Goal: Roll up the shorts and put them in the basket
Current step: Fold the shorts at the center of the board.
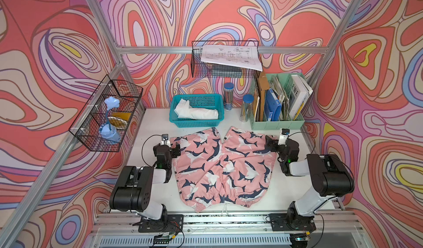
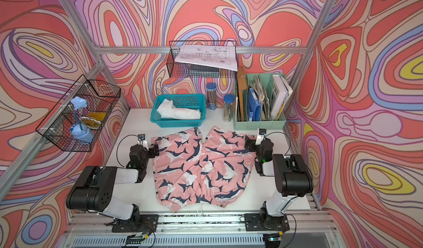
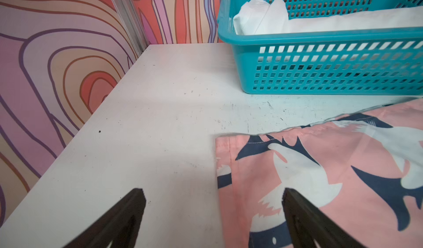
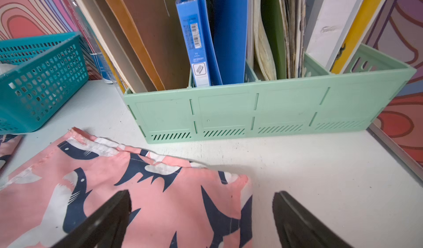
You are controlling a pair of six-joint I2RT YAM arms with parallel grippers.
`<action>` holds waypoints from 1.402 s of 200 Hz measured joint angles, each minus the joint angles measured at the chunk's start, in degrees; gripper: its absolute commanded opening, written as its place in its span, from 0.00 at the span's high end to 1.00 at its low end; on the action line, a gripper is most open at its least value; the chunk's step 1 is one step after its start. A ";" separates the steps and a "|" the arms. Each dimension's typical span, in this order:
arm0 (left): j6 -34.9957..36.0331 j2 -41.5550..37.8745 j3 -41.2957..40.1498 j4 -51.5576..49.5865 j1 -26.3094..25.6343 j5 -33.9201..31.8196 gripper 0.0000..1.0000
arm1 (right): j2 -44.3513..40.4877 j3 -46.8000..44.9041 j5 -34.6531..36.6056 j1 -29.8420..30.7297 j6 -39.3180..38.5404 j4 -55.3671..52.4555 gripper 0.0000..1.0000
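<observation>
The pink shark-print shorts point(image 1: 222, 166) point(image 2: 201, 166) lie flat on the white table point(image 1: 151, 125), legs toward the back. The gathered waistband point(image 1: 219, 198) and white drawstring point(image 1: 225, 209) are at the front edge. My left gripper point(image 1: 176, 148) point(image 3: 214, 194) is open and low over the outer corner of the left leg point(image 3: 320, 178); one finger is above the fabric, the other above bare table. My right gripper point(image 1: 270, 143) point(image 4: 201, 196) is open and straddles the outer corner of the right leg point(image 4: 137, 189) the same way. Neither holds anything.
A teal basket point(image 1: 196, 121) holding a white cloth point(image 1: 196, 112) stands just behind the leg hems. A green file organizer point(image 1: 277, 123) sits at the back right, with two pencil tubes point(image 1: 228, 95) point(image 1: 246, 108) beside it. Wire baskets hang on the left wall point(image 1: 107, 116) and back wall point(image 1: 225, 59).
</observation>
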 measured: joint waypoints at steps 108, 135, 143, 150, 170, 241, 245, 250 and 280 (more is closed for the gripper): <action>0.22 0.00 0.26 -0.13 0.22 2.80 0.01 | 0.00 0.02 0.00 0.00 0.00 -0.02 0.02; 0.22 0.00 0.26 -0.13 0.22 2.91 0.01 | 0.00 0.02 0.00 0.00 0.00 -0.02 0.02; 0.24 0.00 0.26 -0.13 0.20 3.08 0.02 | 0.00 0.02 0.00 0.00 0.00 -0.02 0.02; 0.35 -0.20 0.28 -0.61 0.20 3.41 0.02 | 0.00 0.02 0.02 0.00 0.00 -0.02 0.02; 1.18 -3.37 1.51 -6.97 -0.11 4.68 0.01 | -1.18 0.68 0.92 0.00 0.15 -3.30 0.04; 1.88 -22.91 17.31 -26.34 -10.01 9.57 0.02 | -8.31 15.69 0.94 -0.13 6.64 -29.49 0.04; 1.81 -23.26 18.38 -27.19 -10.82 10.21 0.02 | -8.31 16.61 0.81 -0.20 7.26 -31.21 0.04; 1.75 -23.63 19.80 -28.46 -11.98 11.15 0.01 | -8.28 17.97 0.52 -0.31 7.93 -33.86 0.04; 2.69 -23.06 27.06 -36.17 -19.45 15.67 0.02 | -8.28 24.46 -2.91 -2.56 12.79 -44.98 0.05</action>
